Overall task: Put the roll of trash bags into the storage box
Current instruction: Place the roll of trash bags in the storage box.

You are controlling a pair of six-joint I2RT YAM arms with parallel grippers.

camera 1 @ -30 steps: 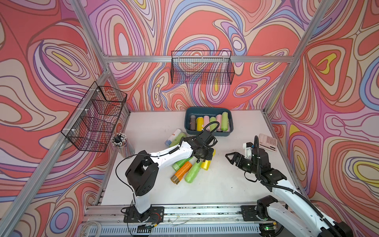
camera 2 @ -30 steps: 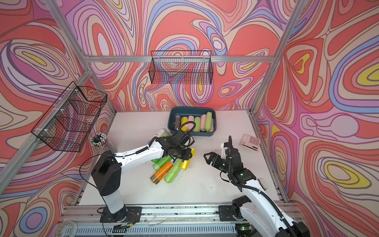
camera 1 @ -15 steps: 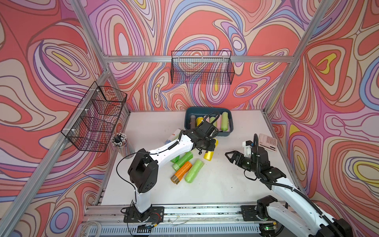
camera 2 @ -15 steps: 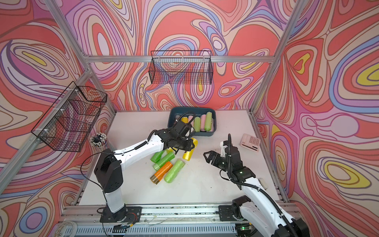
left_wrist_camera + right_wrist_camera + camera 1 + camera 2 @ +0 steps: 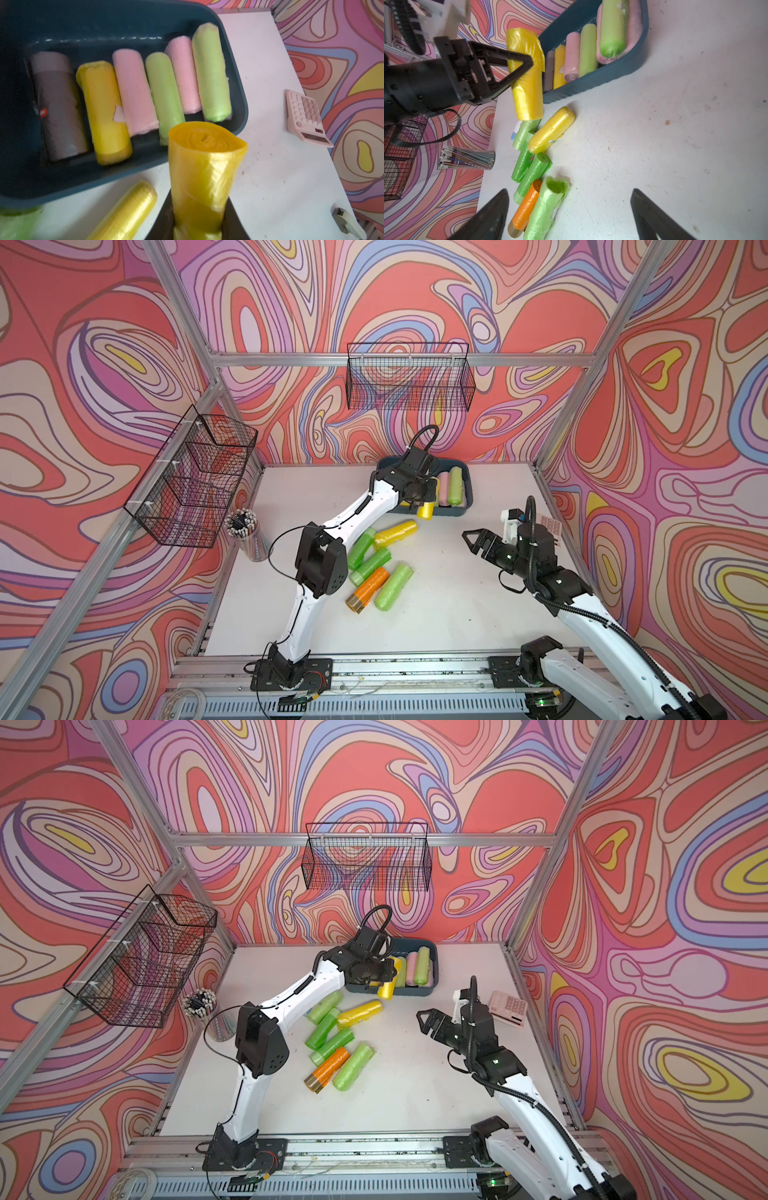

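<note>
Left wrist view shows left gripper [image 5: 199, 201] clamping yellow roll [image 5: 205, 162] by storage box [image 5: 242, 97]

The surface [image 5: 449, 626] in front of me is white and matte, speckled with small marks and crumbs. The box [image 5: 451, 512] sits flat on it at the far side, near the back wall. Just in front of the box, loose rolls lie on their sides in a cluster. A yellow roll [image 5: 359, 1013] is nearest the box, with four green rolls [image 5: 322, 1029] beside and below it. An orange roll [image 5: 328, 1071] is pressed between two of the greens. A clear cup of pens [image 5: 249, 537] stands upright by my left edge. A pink calculator [image 5: 509, 1007] lies near my right edge, well apart from the rolls.
</note>
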